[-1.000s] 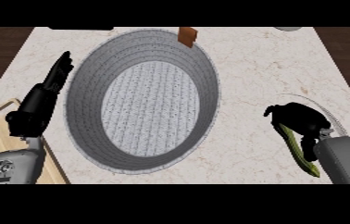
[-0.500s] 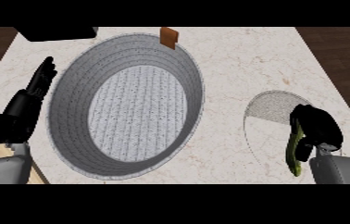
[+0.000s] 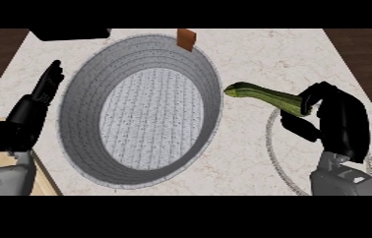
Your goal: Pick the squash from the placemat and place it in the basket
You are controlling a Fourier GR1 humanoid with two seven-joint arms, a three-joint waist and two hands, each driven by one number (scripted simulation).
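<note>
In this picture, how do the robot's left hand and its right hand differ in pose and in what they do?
The left hand is open with straight fingers pointing up, while the right hand is curled. The left hand holds nothing and rests beside the basket; the right hand grips the squash, whose tip points toward the basket. The left hand is at the counter's left edge, the right over the placemat. Both hands are black.

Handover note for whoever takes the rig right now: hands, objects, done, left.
Right hand: fingers curled round the squash, lifted off the placemat, its tip pointing at the basket.
Left hand: open, resting at the basket's left rim.
Basket: holds nothing; a small brown block sits at its far rim.
Done: pick.
Left: carry the squash over the basket, release.
</note>
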